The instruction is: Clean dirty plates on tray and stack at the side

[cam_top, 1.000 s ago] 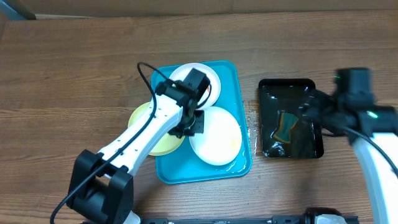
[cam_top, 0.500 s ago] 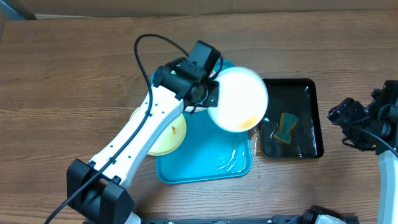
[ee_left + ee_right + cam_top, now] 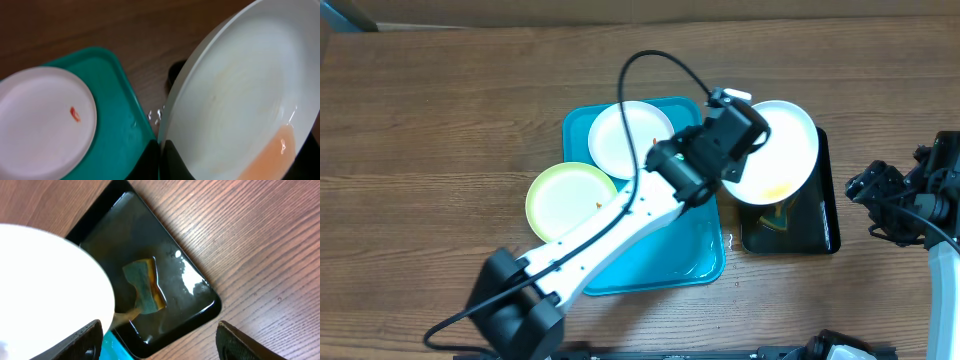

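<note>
Overhead view: your left gripper (image 3: 162,159) is pinched on the rim of a round white plate (image 3: 785,148). It holds the plate tilted above the small glossy black plastic tray (image 3: 817,228) near the desk's right edge. An orange film pools at that plate's lower side. A teal-and-orange sponge (image 3: 782,212) lies in the black tray.

The large turquoise rectangular plastic tray (image 3: 695,255) sits mid-desk. A second round white plate (image 3: 631,138), marked with a small red smear, lies at its far end. A round pale yellow-green plate (image 3: 568,200) rests at the turquoise tray's left side, overlapping its rim.

Your right gripper (image 3: 880,200) hovers by the right edge, fingers spread, holding nothing.
</note>
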Tool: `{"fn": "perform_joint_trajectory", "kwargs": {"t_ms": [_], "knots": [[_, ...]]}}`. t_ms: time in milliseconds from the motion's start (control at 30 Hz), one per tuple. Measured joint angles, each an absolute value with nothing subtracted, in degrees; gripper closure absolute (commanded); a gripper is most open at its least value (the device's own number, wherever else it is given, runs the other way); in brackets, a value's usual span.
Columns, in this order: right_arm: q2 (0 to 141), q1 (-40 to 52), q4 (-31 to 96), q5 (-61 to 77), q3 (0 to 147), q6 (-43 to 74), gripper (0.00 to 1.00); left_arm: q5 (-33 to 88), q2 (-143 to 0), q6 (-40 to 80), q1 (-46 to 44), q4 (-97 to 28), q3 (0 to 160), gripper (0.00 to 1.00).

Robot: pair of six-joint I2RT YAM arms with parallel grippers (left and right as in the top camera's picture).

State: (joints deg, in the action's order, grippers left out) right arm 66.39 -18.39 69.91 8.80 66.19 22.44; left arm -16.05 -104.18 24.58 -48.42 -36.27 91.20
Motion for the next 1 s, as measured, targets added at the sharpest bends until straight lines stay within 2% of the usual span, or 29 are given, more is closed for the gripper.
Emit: {"fn": "perform_joint_trajectory", "kwargs": {"t_ms": [367, 633, 833, 1000], "knots": [[66.39, -18.39, 70.50, 8.82, 66.19, 22.41, 0.26, -35.09, -109.01, 9.52, -54.33, -22.04, 91.20, 0.96], [66.39, -18.39, 70.50, 8.82, 66.19, 22.44, 0.26, -45.28, -109.01, -9.10, -56.29, -11.42, 91.22, 0.96], [66.39, -18.39, 70.54, 8.82, 66.19, 22.41, 0.26, -50.06, -109.01, -20.03, -58.28, -7.42, 91.22, 0.96], [66.39, -18.39, 70.52, 8.82, 66.19, 22.41, 0.26, -51.09, -109.01, -23.51, -59.61, -7.27, 91.22, 0.96]]}}
